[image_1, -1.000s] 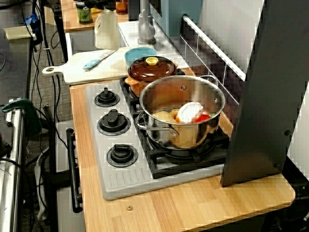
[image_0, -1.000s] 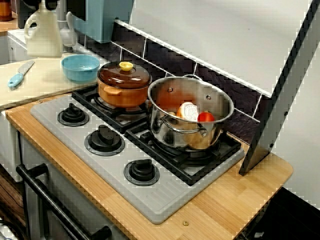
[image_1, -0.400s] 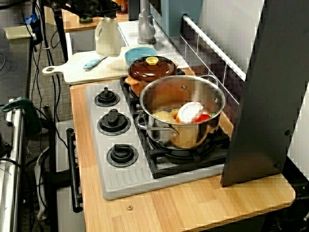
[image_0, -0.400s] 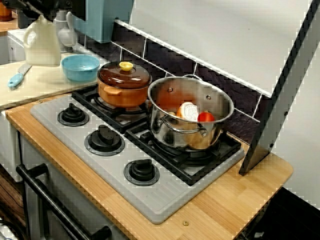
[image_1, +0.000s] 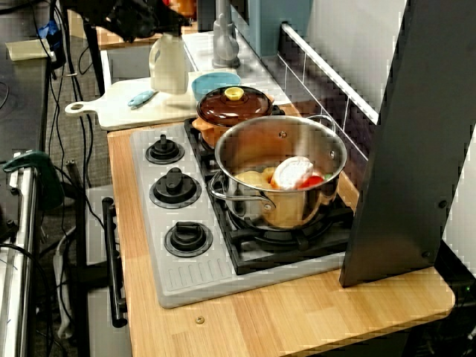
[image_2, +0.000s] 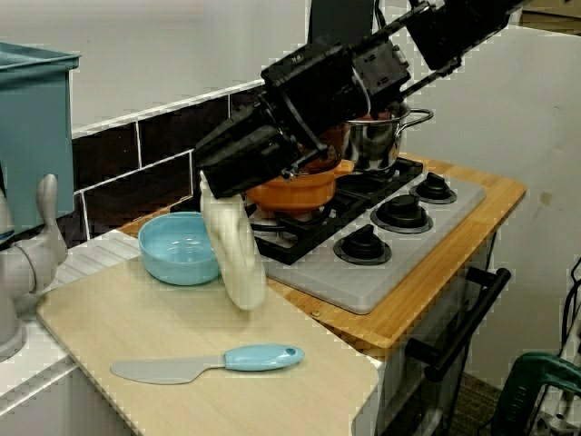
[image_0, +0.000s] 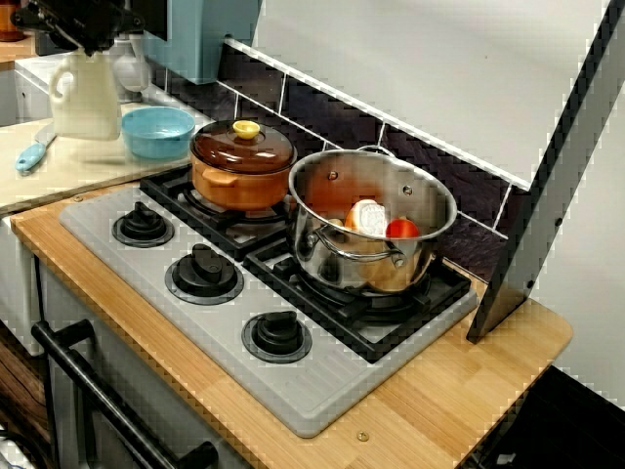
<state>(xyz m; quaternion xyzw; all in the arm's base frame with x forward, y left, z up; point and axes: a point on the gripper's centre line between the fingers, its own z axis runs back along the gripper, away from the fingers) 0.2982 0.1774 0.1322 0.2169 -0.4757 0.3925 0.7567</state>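
My gripper (image_2: 238, 177) is shut on the top of a white plastic jug (image_2: 233, 250), which hangs slightly tilted just over the pale cutting board (image_2: 300, 386). In the front view the jug (image_0: 86, 94) is at the far left under the dark gripper (image_0: 83, 34); the stove-end view has the jug (image_1: 169, 65) at the top. A light blue bowl (image_2: 179, 247) stands right behind the jug. A blue-handled knife (image_2: 209, 361) lies on the board in front of it.
On the hob, a brown lidded pot (image_0: 242, 161) sits on the back left burner beside a steel pot (image_0: 371, 220) holding food items. Three knobs (image_0: 203, 271) line the front of the stove. A grey faucet (image_2: 27, 263) and a teal box (image_0: 205, 39) stand behind the board.
The gripper came down a little with the jug already in its hold. The jug is now closer to the board and still hangs slightly tilted over it.
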